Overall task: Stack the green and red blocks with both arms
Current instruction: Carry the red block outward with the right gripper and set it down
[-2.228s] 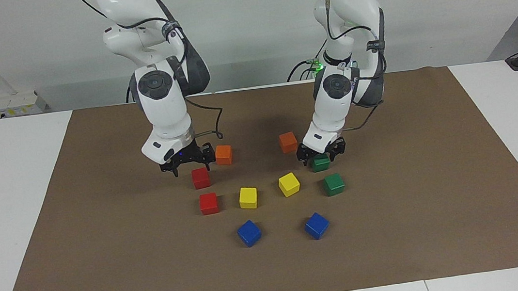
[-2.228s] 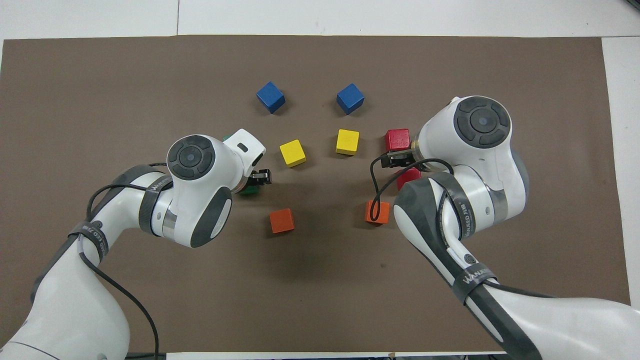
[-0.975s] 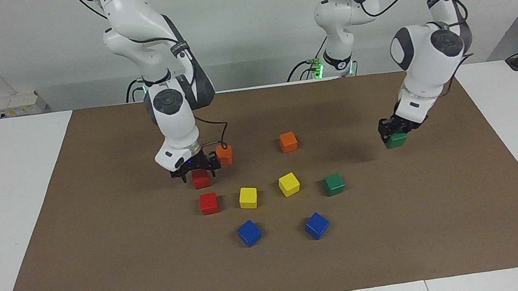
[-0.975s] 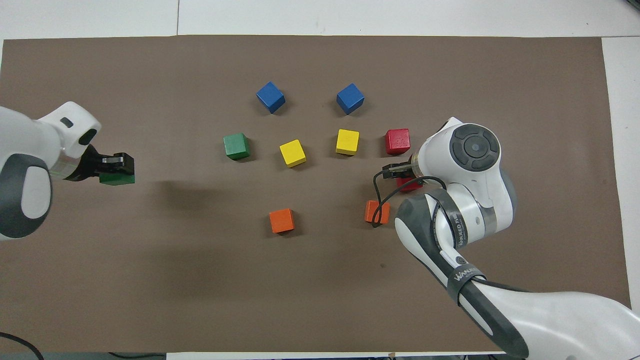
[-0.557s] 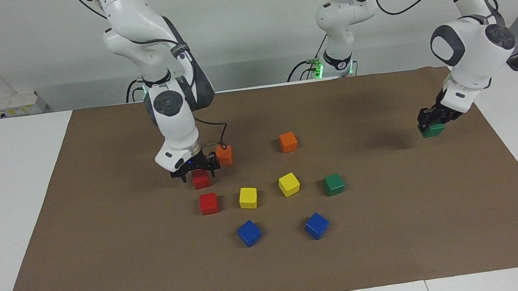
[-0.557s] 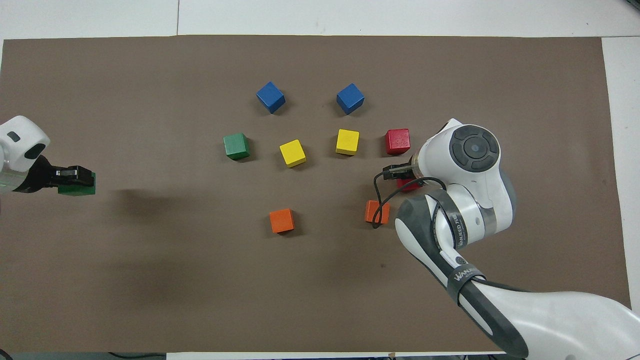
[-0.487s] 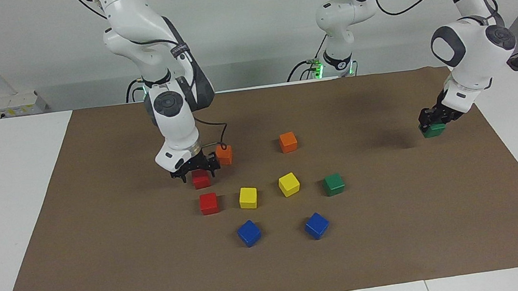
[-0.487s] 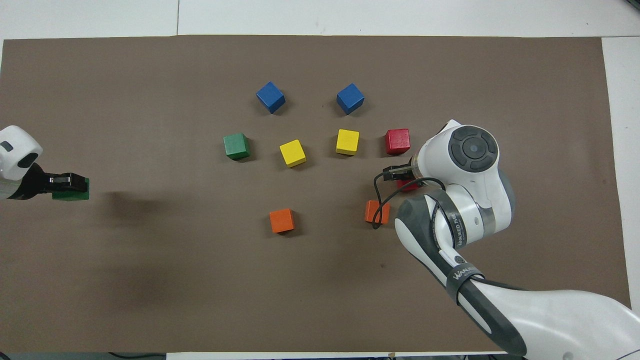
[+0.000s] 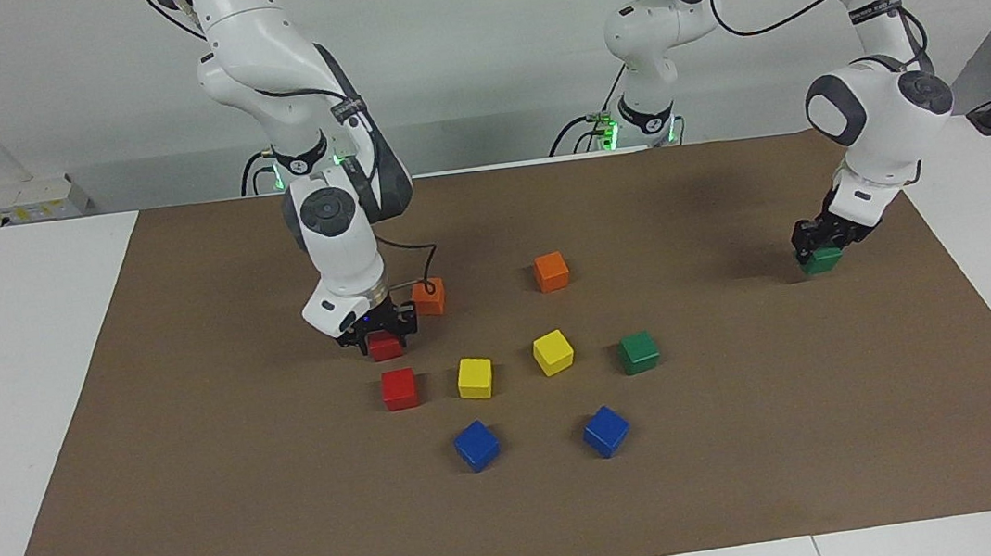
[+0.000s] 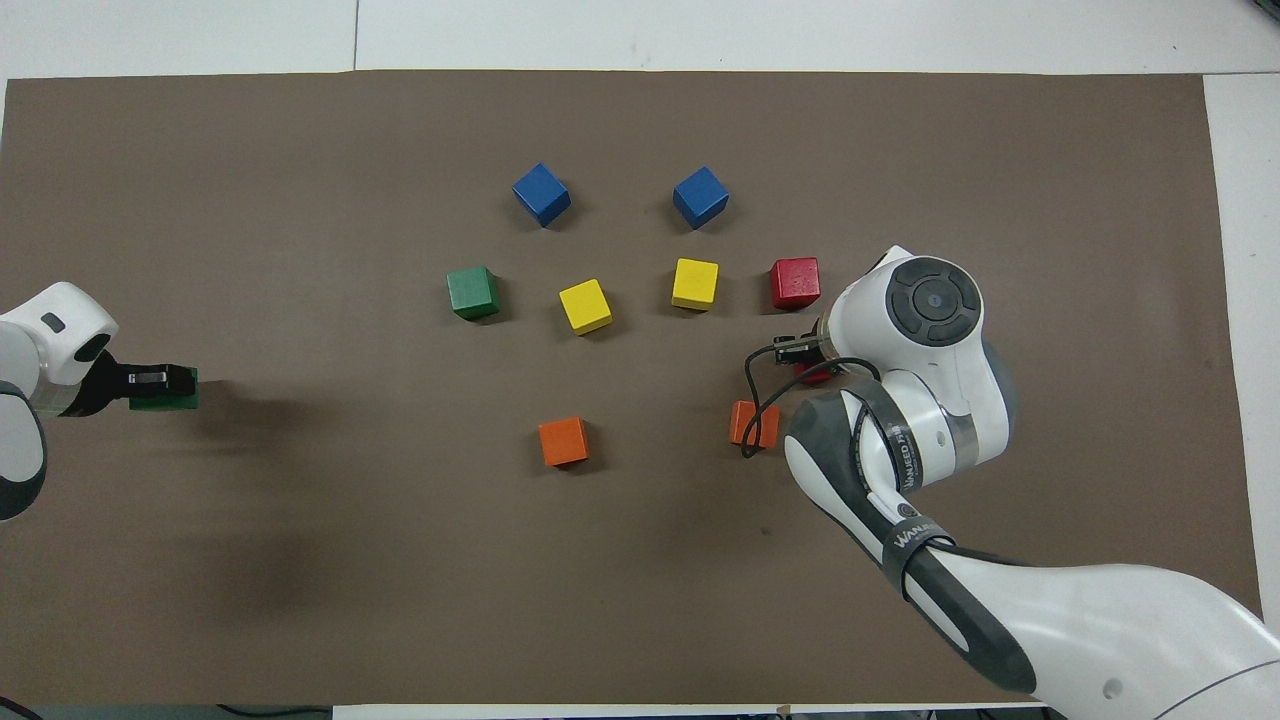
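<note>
Green and red blocks are mid-pickup. Left end effector is closed on one green block low over the brown mat, well toward the left arm's end from the orange cube. Right end effector is closing its fingers round a red block beside the other orange cube. Next, I judge, each must go down at its own arm's end.

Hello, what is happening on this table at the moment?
Two robot arms are sorting coloured cubes. The left gripper holds a green cube low over the mat at its own end. The right gripper is closing its jaws on a red cube beside an orange cube. Another red cube and green cube wait nearby.
</note>
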